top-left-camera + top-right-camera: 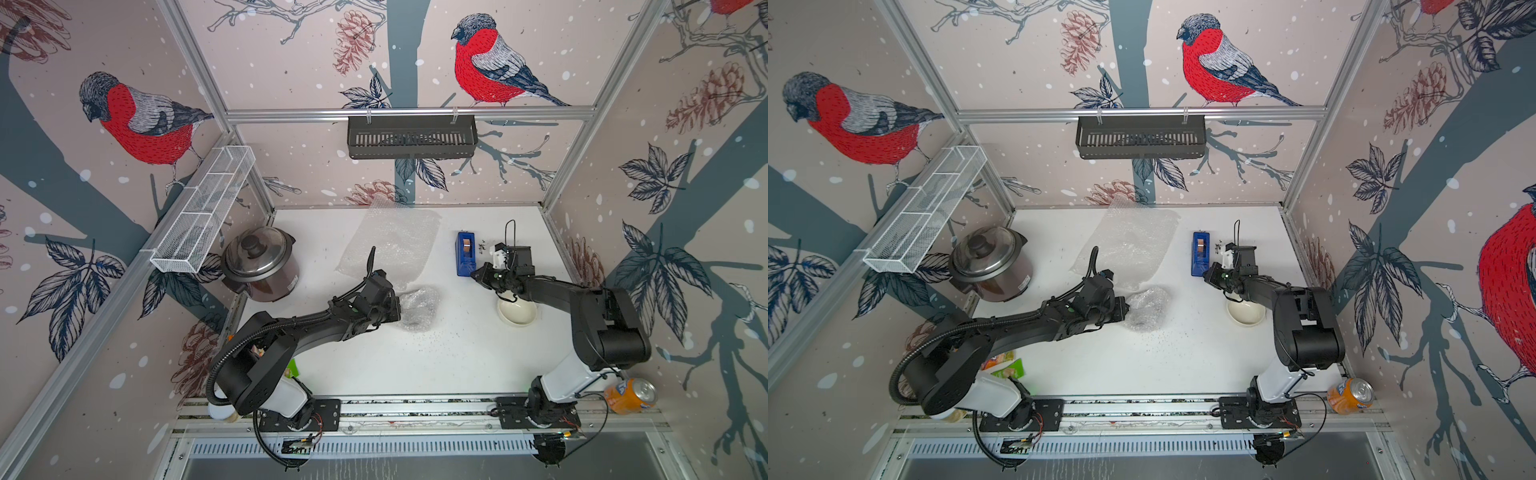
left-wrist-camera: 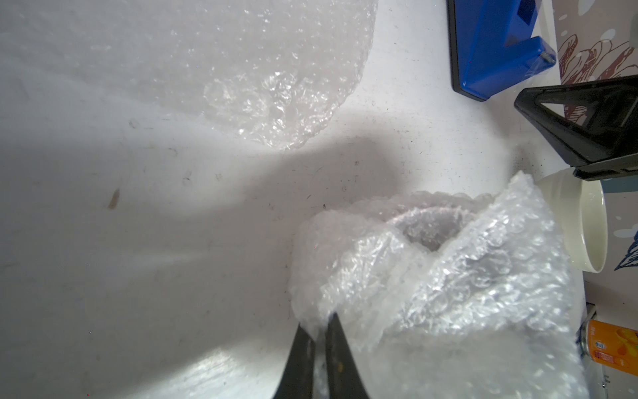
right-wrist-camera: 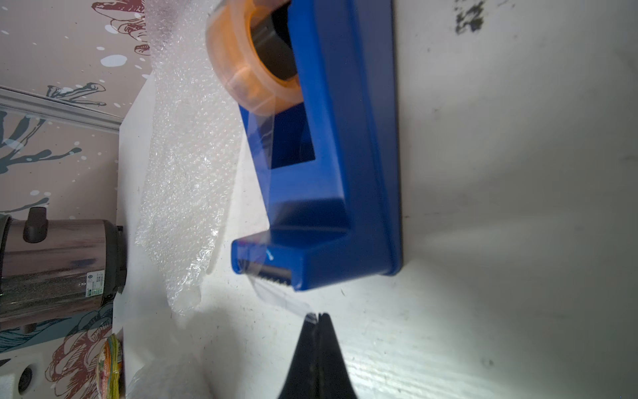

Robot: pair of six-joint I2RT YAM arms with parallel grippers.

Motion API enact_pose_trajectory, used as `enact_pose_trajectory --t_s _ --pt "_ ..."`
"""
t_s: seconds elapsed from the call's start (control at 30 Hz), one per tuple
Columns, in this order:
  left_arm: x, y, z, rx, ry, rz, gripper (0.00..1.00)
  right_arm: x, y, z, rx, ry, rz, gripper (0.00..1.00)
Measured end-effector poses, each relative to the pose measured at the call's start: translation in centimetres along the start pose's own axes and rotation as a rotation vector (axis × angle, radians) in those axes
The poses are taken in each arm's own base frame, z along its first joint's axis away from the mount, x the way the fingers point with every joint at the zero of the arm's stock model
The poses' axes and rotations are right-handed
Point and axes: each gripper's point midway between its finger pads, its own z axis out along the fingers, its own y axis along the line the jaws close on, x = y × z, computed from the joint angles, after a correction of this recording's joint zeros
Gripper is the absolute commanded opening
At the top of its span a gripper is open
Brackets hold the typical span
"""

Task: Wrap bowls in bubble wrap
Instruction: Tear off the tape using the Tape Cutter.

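A pale lilac bowl [image 2: 431, 228] shows dimly through crumpled bubble wrap [image 1: 419, 307] [image 1: 1148, 309] bundled around it at mid-table. My left gripper [image 2: 319, 323] is shut on that wrap's edge, at the bundle's left side [image 1: 399, 308]. A second bubble wrap sheet [image 1: 390, 241] [image 3: 186, 172] lies flat behind it. The cream-white bowl [image 1: 517, 313] [image 2: 587, 224] sits bare, partly under my right arm. My right gripper [image 3: 317, 315] [image 1: 473, 274] is shut on the end of a clear tape strip [image 3: 283, 293] running from the blue tape dispenser [image 3: 345, 172] [image 1: 465, 253].
A steel lidded cooker [image 1: 259, 266] stands at the left of the table. An orange soda can [image 1: 629, 395] lies by the right arm's base. A white wire basket [image 1: 203, 208] hangs on the left wall and a black basket [image 1: 411, 137] on the back rail.
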Motion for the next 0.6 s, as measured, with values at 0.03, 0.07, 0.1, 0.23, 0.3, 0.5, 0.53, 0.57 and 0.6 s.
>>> enact_pose_trajectory --t_s 0.03,0.07,0.1,0.23,0.3,0.5,0.53,0.57,0.6 --pt "0.0 0.0 0.0 0.0 0.0 0.0 0.0 0.0 0.0 0.0 0.004 0.0 -0.002 0.0" --pt "0.0 0.0 0.0 0.0 0.0 0.0 0.0 0.0 0.1 -0.1 0.006 0.0 -0.004 0.0" --pt "0.0 0.0 0.0 0.0 0.0 0.0 0.0 0.0 0.1 -0.2 0.01 -0.002 -0.005 0.0" --pt "0.0 0.0 0.0 0.0 0.0 0.0 0.0 0.0 -0.2 -0.3 0.031 0.002 -0.019 0.0" --pt "0.0 0.0 0.1 -0.002 0.001 0.0 0.0 0.4 -1.0 0.1 0.057 0.02 -0.009 0.0" --pt "0.0 0.0 0.1 -0.001 0.001 0.0 0.0 1.5 -1.6 0.3 0.085 0.059 0.003 0.0" --pt "0.0 0.0 0.1 -0.001 0.001 0.0 0.0 1.5 -1.4 0.1 0.081 0.056 0.0 0.0" --pt "0.0 0.0 0.0 -0.002 0.001 0.0 0.0 1.4 -1.0 -0.1 0.074 0.049 -0.008 0.0" --pt "0.0 0.0 0.0 -0.001 0.0 0.0 0.0 1.3 -0.2 -0.5 0.057 0.039 -0.023 0.0"
